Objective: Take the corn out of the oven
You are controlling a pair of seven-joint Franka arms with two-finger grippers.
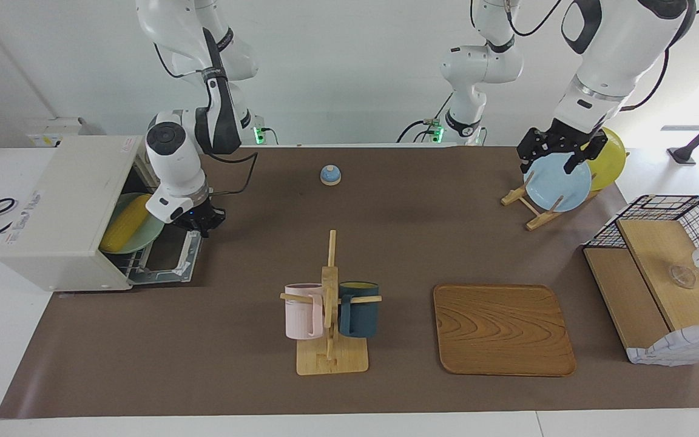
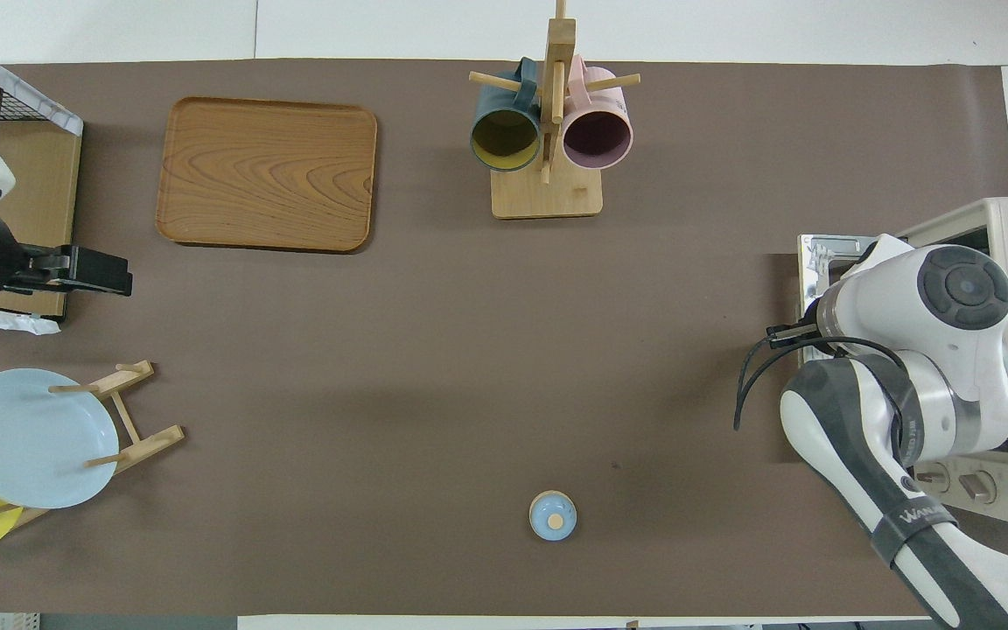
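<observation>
Corn [image 1: 124, 229] sits on green plate [image 1: 143, 233] inside oven [image 1: 64, 209], door dropped open. Right end effector [image 1: 202, 223] closed, empty, over door. Left end effector [image 1: 562, 155] open above blue plate [image 1: 559, 185], waiting. Cob looks light, stiff, ridged but rolly, so pinch mid-length across width.

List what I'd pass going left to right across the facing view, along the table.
oven → corn → right gripper → pink mug → dark blue mug → wooden tray → wire basket
</observation>
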